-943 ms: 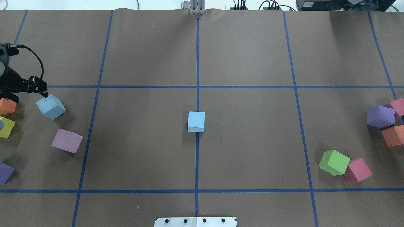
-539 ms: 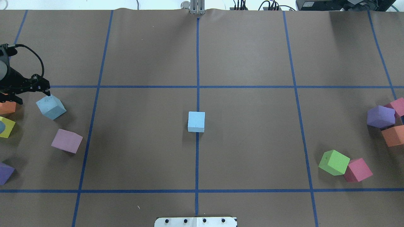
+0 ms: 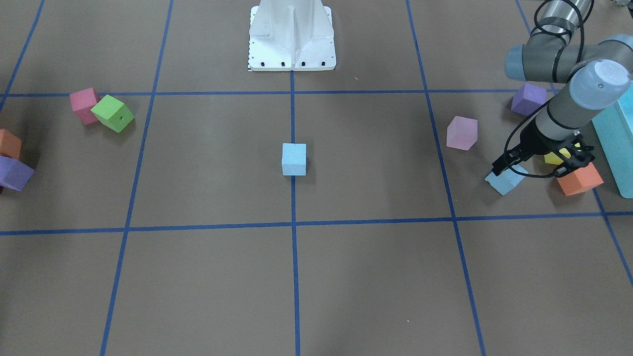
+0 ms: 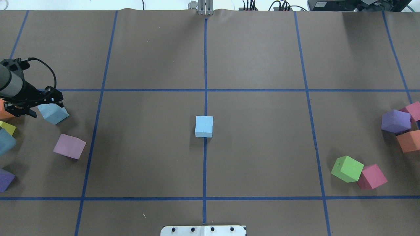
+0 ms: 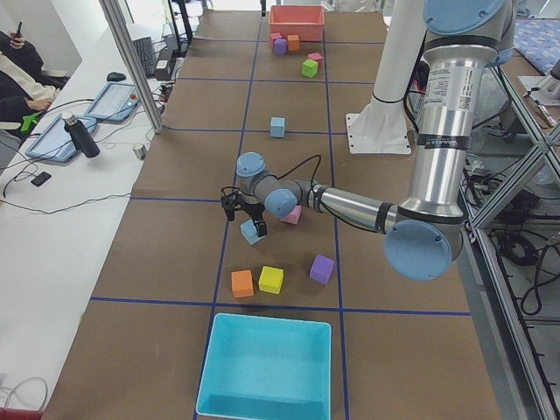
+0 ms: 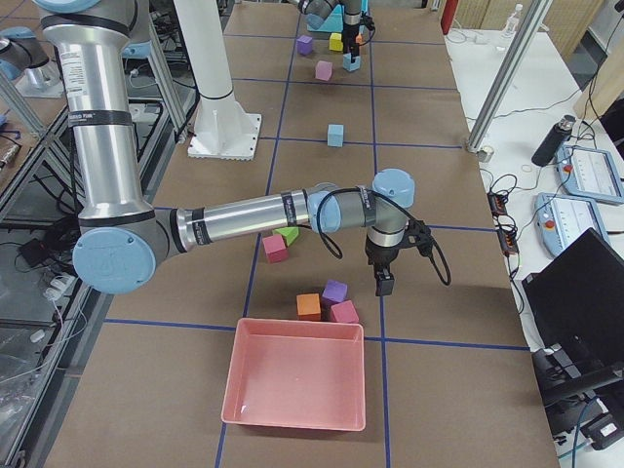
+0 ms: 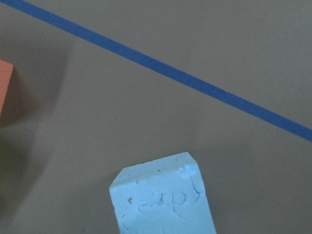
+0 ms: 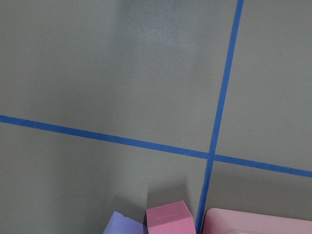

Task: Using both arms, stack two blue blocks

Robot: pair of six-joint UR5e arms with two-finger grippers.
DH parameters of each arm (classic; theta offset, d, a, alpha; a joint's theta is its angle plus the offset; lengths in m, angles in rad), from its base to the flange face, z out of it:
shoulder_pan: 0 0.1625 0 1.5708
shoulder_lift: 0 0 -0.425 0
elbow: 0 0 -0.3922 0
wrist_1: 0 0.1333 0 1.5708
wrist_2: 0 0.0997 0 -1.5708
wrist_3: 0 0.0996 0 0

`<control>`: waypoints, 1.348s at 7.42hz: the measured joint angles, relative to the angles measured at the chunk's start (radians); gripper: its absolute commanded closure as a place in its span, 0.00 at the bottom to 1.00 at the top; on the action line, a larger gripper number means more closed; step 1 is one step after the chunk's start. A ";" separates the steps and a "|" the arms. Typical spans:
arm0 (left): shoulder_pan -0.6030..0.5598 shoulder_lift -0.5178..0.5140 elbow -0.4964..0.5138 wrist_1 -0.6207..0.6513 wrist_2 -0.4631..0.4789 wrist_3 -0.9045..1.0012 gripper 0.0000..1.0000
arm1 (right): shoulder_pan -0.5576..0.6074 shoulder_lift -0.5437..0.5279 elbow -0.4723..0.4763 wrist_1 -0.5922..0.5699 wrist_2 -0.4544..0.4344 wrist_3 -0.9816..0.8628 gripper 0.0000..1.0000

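One light blue block (image 4: pixel 204 126) sits on the centre tape line and also shows in the front view (image 3: pixel 294 159). The other blue block (image 4: pixel 55 113) lies turned at the far left; it fills the bottom of the left wrist view (image 7: pixel 163 200). My left gripper (image 4: pixel 46 108) is open and hovers low over this block's near-left part, one finger on each side in the front view (image 3: pixel 531 168). My right gripper (image 6: pixel 383 283) shows only in the exterior right view, high over the table near a purple and a pink cube; I cannot tell whether it is open or shut.
A mauve cube (image 4: pixel 69 146), a purple cube (image 4: pixel 5 179), a yellow cube (image 4: pixel 7 127) and an orange cube (image 3: pixel 579 179) lie around the left gripper. A teal box (image 3: pixel 615 138) stands beyond them. Green (image 4: pixel 347 168), pink (image 4: pixel 371 177), purple (image 4: pixel 395 121) and orange (image 4: pixel 408 141) cubes lie at the right.
My left gripper has moved to the right and nearer, from beside the far-left blue block to over it. Neither blue block has moved.
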 measured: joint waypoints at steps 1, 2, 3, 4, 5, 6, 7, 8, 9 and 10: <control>0.002 -0.003 0.025 -0.023 0.000 -0.001 0.02 | 0.000 0.000 -0.001 0.000 0.000 0.000 0.00; 0.003 -0.005 0.052 -0.054 0.000 -0.001 0.11 | 0.000 0.000 -0.001 0.000 0.000 0.000 0.00; 0.006 -0.007 0.073 -0.083 0.001 -0.001 0.44 | 0.000 0.000 -0.001 0.000 0.000 0.000 0.00; 0.009 -0.007 0.084 -0.099 0.002 0.000 0.58 | -0.001 0.000 -0.001 0.000 0.000 0.000 0.00; 0.015 -0.007 0.088 -0.110 0.006 0.002 0.74 | -0.001 0.000 -0.003 0.000 0.000 0.000 0.00; 0.022 -0.007 0.086 -0.117 0.012 0.003 0.86 | 0.000 0.000 -0.004 0.000 0.000 -0.001 0.00; 0.026 -0.008 0.073 -0.119 0.013 0.004 0.89 | 0.000 0.000 -0.005 0.000 0.000 -0.001 0.00; 0.027 -0.015 0.041 -0.115 0.012 0.004 0.89 | 0.000 0.000 -0.006 0.000 0.000 0.000 0.00; 0.027 -0.033 -0.001 -0.106 0.009 0.004 0.89 | -0.001 0.000 -0.007 -0.001 0.000 0.000 0.00; 0.029 -0.072 -0.045 -0.079 0.009 0.004 0.92 | -0.001 0.000 -0.008 -0.001 -0.001 -0.001 0.00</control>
